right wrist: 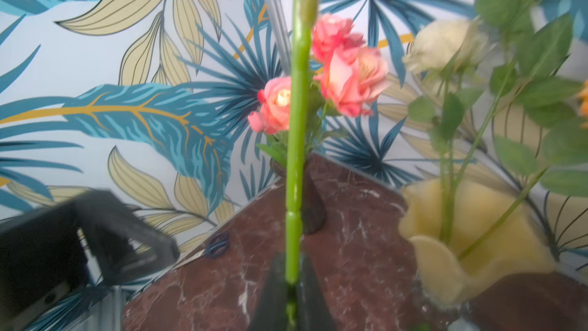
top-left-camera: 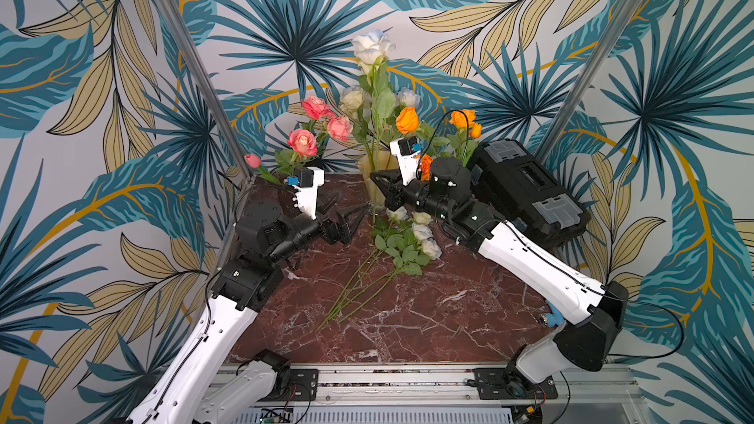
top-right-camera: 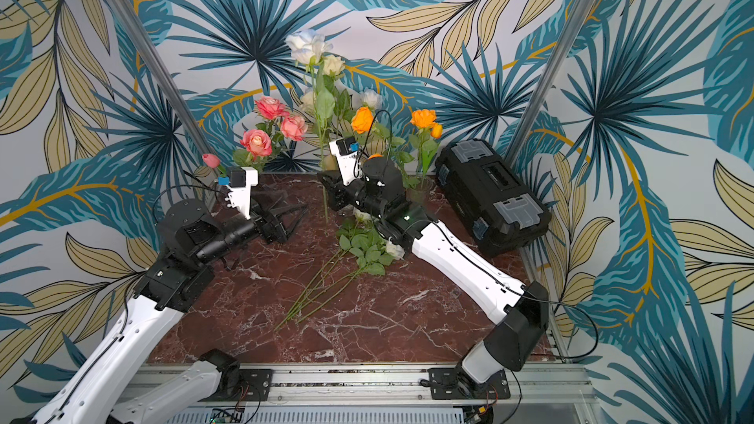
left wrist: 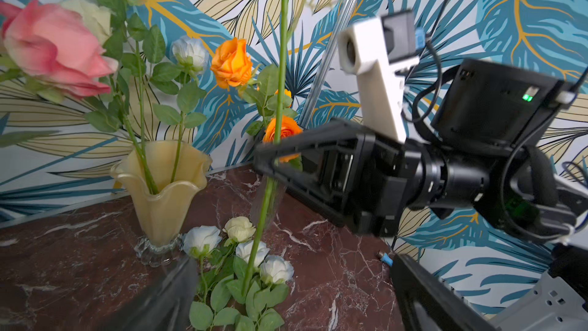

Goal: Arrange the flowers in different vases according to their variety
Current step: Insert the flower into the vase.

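Nearest the camera, a loose bunch of white roses (top-left-camera: 408, 254) lies on the red marble table (top-left-camera: 408, 320), stems pointing toward the rail and blooms toward the back wall. Just left of it the left gripper (top-left-camera: 353, 208) hangs over the marble with its jaws spread wide and nothing between them. Opposite, the right gripper (top-left-camera: 375, 177) is clamped tight on the green stem of a tall pale-blue rose (top-left-camera: 372, 48), holding it upright; the stem's lower end hangs over the bunch's leaves, and whether it touches them cannot be told. Just behind stands the cream ruffled vase (left wrist: 159, 192) with cream roses (top-left-camera: 353, 97). To its left, pink roses (top-left-camera: 302, 142) and a pink tulip bud (top-left-camera: 253, 160) rise from the dark vase (right wrist: 315, 208). To its right, orange roses (top-left-camera: 407, 119) and an orange tulip bud (top-left-camera: 475, 130) stand in the clear vase (top-right-camera: 420, 189), beside a black toolbox (top-left-camera: 526, 193).
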`<state>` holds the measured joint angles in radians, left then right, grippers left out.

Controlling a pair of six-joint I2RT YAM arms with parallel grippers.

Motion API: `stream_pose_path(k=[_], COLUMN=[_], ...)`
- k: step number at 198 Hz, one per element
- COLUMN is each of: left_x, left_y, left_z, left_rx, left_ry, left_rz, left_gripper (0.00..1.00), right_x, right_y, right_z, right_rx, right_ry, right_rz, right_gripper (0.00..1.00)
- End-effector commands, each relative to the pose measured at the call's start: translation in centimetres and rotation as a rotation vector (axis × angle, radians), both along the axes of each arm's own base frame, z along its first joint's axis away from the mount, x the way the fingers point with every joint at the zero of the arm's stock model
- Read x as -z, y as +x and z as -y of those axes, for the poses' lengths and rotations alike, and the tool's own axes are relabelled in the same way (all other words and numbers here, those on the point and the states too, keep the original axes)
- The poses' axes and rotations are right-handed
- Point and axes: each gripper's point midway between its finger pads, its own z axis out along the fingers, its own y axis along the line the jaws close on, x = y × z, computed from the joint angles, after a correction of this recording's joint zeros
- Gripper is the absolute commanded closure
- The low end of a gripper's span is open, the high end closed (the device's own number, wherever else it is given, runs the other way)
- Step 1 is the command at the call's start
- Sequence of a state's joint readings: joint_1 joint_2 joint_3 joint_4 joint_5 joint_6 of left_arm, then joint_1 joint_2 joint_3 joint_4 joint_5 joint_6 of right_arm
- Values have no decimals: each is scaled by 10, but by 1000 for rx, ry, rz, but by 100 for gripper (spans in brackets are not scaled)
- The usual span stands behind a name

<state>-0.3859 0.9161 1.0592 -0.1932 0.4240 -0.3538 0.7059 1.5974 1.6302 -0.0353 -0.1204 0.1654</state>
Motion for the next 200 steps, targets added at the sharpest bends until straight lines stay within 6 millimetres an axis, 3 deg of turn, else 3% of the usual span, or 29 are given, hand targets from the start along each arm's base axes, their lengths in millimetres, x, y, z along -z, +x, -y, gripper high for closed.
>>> stream_pose_path(k=[1, 43, 68, 103, 129, 200], left_x=[52, 123, 150, 156, 156, 157], left_y=[6, 7, 5, 4, 5, 9], left_z=[-3, -14, -19, -23, -24, -26], left_rx=[-35, -89, -112, -132, -141, -154], left_ry=[70, 167, 208, 203, 209, 221], left_rz=[-101, -259, -318, -336, -334, -334], left_gripper=[0, 0, 0, 0, 0, 0], right_x=[-6, -22, -23, -14, 5, 51], right_y=[36, 94, 123, 156, 176, 193], right_z=[6, 3, 3, 7, 12, 10], right_rx=[95, 199, 262, 335, 385, 431], right_ry=[-53, -84, -89, -111, -135, -155], right_rz=[69, 148, 175, 192, 184, 138], right_gripper=[100, 100, 100, 100, 100, 100])
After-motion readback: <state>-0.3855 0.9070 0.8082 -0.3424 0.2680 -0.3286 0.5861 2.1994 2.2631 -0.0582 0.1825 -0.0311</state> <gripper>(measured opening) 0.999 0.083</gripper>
